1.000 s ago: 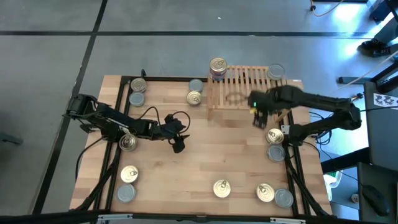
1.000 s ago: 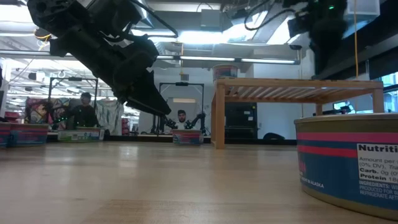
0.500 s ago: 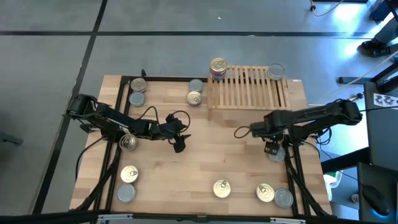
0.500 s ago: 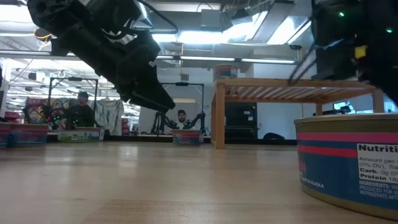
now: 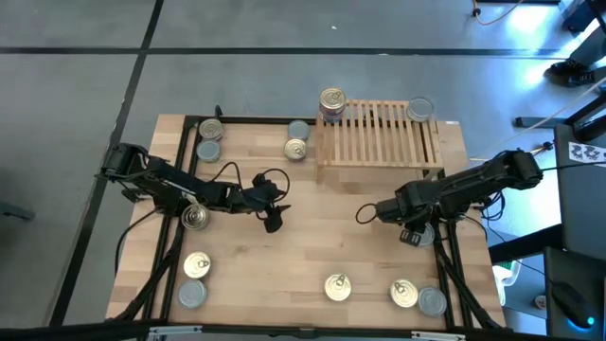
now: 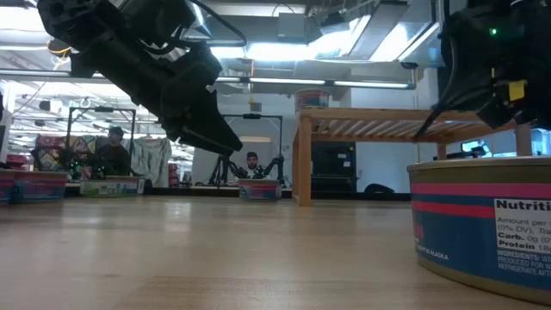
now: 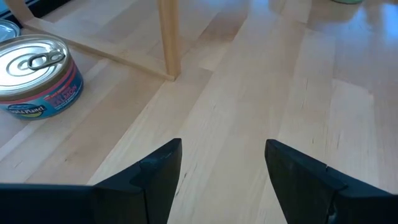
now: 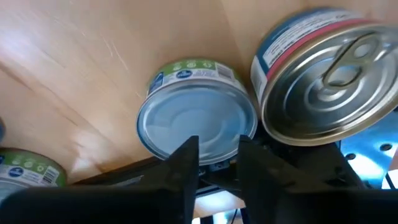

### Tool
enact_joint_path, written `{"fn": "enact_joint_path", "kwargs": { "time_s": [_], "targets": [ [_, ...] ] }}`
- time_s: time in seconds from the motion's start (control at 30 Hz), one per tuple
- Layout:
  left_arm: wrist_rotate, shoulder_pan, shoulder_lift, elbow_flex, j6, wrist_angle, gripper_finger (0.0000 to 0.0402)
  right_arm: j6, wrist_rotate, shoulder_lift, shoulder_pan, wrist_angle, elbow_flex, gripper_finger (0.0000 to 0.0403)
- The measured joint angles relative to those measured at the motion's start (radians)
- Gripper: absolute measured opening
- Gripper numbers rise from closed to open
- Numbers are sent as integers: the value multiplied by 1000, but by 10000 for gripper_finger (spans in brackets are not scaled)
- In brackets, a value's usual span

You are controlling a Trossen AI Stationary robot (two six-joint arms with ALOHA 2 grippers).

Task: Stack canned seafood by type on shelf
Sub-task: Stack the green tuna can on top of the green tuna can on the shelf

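Grey floor (image 5: 237, 66) all around the wooden table (image 5: 322, 246), with dark lines crossing it. Behind it, a bright workshop room with strip ceiling lights (image 6: 284, 82) and two people (image 6: 114, 151) sitting way back.

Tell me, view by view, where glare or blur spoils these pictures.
High view: blue-white glare floods the floor at the upper right.
Low view: bright ceiling lights; the near can looms large.
Right wrist view: soft focus; sheen on the pull-tab can.
Left wrist view: sharp and evenly lit.

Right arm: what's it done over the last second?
The right gripper swung from the shelf toward the table's right edge, down over the two cans there, jaws narrowing; no grip visible yet. Left gripper and other cans unmoved.
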Motion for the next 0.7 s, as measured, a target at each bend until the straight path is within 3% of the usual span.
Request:
{"fn": "enact_joint_path", "kwargs": {
  "time_s": [0.13, 0.5, 0.7],
  "targets": [
    [0, 0, 0, 0, 0, 0, 229, 33, -18, 71, -2, 11, 0, 77],
    [0, 0, 0, 0, 20, 0, 229, -36, -85, 212, -3, 157, 13, 74],
    [0, 0, 0, 0, 21, 0, 229, -50, -15, 215, -2, 226, 87, 74]
  ]
}}
